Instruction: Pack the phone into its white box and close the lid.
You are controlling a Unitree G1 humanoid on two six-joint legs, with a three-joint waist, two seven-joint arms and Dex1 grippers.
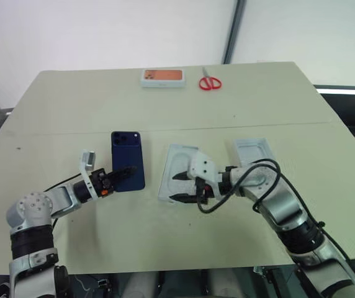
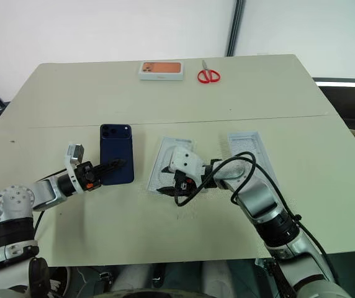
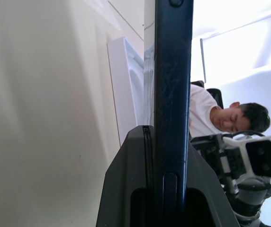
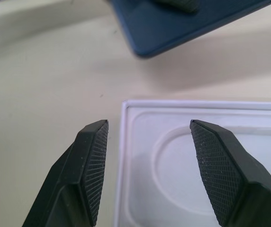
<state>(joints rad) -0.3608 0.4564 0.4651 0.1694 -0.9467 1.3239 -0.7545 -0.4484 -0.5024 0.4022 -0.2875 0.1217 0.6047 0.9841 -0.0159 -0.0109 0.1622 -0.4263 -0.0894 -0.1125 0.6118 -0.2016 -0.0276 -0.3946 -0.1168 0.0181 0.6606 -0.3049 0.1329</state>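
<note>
surface: beige table [image 1: 165, 242] | backdrop: white wall [image 1: 103, 31]

Orange-topped white box [image 1: 162, 77] beside red scissors [image 1: 210, 82], table's [image 1: 72, 105] far edge.

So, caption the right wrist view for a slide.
Open right gripper poised over the flat white insert, phone beyond.
</note>
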